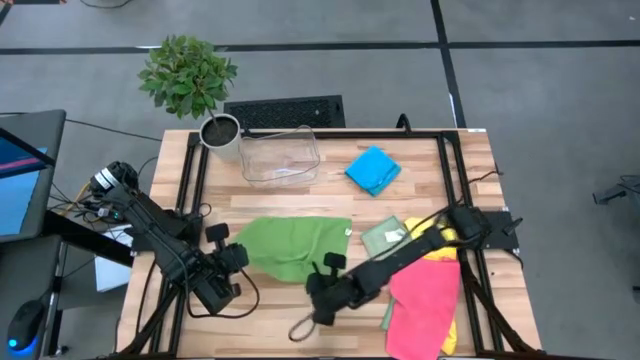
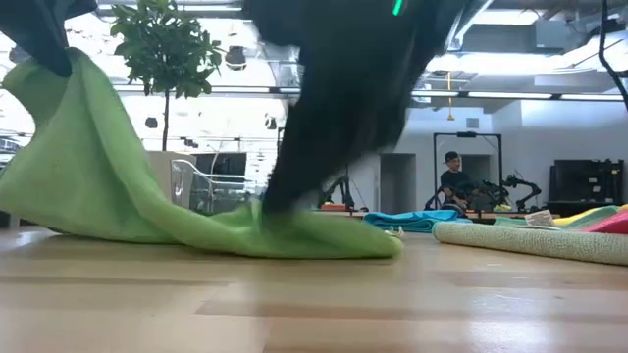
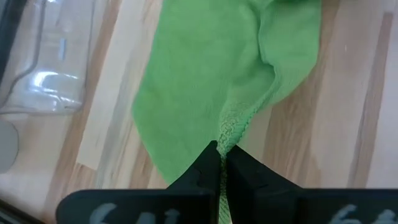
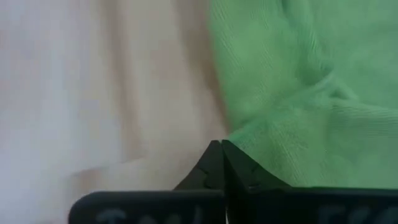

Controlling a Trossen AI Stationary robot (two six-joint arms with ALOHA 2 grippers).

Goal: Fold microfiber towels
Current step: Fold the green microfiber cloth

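1. While the bright green towel (image 1: 290,245) lies spread near the middle of the desk (image 1: 330,195), it is pinched at two corners along its near edge, so the first fold appears to be the step in hand.
2. The left gripper (image 3: 222,163) is seen with its jaws closed on a bunched corner of the green cloth; in the low view that corner is held raised, with the cloth draping down to the desk from it.
3. The right gripper (image 4: 221,155) is placed at the towel's other near corner, with its jaws shut. In its wrist view the tips meet right at the cloth's edge, but whether fabric is actually caught between them cannot be told.
4. The remaining towels are found apart from the work: a blue towel (image 1: 373,170) lies farther back beside the clear bin (image 1: 279,157), and a pale sage towel (image 1: 384,237), a yellow towel (image 1: 437,240) and a pink towel (image 1: 425,296) are piled under the right arm.
5. Little of the task is judged done, since only the blue one looks folded.
6. For the next move, both corners would need to be lifted together and carried over to the far edge, kept level so that the edges meet squarely. A weak right-hand hold could let that corner slip and skew the fold.
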